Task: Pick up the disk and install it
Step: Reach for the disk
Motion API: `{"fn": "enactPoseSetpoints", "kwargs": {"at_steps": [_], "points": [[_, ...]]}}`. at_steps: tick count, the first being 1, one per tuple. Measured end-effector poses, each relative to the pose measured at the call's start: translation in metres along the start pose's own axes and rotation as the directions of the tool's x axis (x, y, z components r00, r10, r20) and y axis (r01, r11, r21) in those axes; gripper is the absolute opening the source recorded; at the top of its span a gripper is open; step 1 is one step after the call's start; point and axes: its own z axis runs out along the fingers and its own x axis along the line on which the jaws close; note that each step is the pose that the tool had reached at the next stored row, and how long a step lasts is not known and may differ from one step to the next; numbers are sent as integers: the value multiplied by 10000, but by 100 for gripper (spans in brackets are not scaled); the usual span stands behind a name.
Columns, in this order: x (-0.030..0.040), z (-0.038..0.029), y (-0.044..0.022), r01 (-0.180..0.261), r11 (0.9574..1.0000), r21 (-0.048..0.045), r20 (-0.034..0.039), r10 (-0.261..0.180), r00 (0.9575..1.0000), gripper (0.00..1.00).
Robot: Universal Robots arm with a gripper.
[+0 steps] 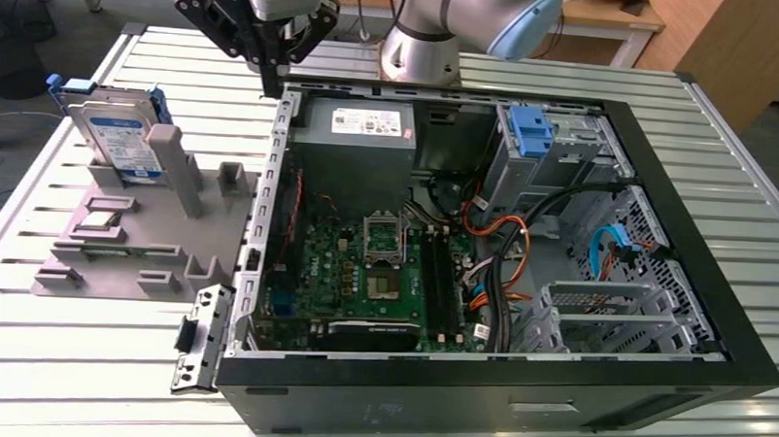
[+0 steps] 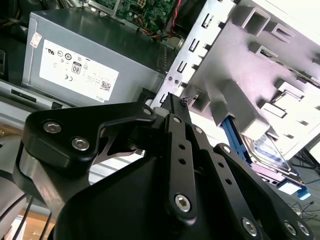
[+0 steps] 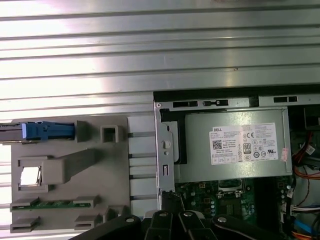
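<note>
The disk (image 1: 120,131) is a silver drive with a white-and-blue label in a blue carrier. It stands upright on edge in a grey fixture (image 1: 143,239) at the exterior view's left. In the first wrist view the disk (image 3: 35,131) shows edge-on, and in the second wrist view the disk (image 2: 270,152) lies beyond the fixture. My gripper (image 1: 275,71) hangs above the back left corner of the open computer case (image 1: 650,189), apart from the disk, fingers together and holding nothing. The gripper (image 2: 170,97) tips sit over the case's metal edge.
Inside the case a grey power-supply box (image 1: 361,125) sits at the back, the motherboard (image 1: 375,257) below it. A lone blue bracket (image 1: 532,131) stands in the drive bay, with cables (image 1: 519,242) nearby. All rests on a slatted metal table (image 1: 86,363).
</note>
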Motion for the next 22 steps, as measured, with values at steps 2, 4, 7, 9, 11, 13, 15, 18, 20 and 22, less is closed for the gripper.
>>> {"fn": "enactPoseSetpoints", "kwargs": {"at_steps": [2,4,7,9,11,13,15,18,20,22], "points": [[27,1,-2,0,10000,-2,1,0,10000,10],[54,0,-4,1,10000,-1,1,-1,10000,10],[98,0,-8,1,10000,-1,1,-1,10000,10],[131,-1,-10,2,10000,-1,3,-2,10000,10],[150,-2,-11,0,10000,-1,3,0,10000,10],[158,-1,-12,1,10000,-2,4,-1,10000,10],[164,-2,-13,1,10000,-1,3,-1,10000,10],[171,-2,-13,1,10000,-1,3,-1,10000,10],[180,-2,-14,0,10000,-1,3,0,10000,10],[203,-2,-16,1,10000,-1,3,-1,10000,10]]}}
